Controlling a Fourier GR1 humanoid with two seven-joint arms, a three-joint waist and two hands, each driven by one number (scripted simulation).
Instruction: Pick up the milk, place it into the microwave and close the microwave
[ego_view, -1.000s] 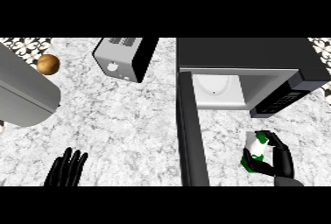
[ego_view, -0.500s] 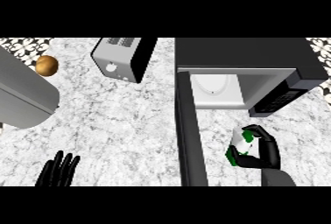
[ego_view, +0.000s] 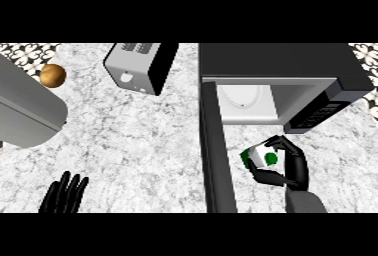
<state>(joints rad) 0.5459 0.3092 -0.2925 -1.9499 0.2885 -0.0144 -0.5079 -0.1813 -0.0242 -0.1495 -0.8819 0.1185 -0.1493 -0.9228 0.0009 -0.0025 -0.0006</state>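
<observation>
Right hand fingers clamped on milk, microwave cavity just ahead. Risk: carton clips open door beside fingers. Left hand fingers straight, resting.

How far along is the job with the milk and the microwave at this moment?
Done: the right hand is curled round the milk, so it seems picked up. In hand: the carton is in front of the open microwave, beside its door, not yet inside. Left: setting the milk inside and closing the door. The left hand rests open at the lower left.
</observation>
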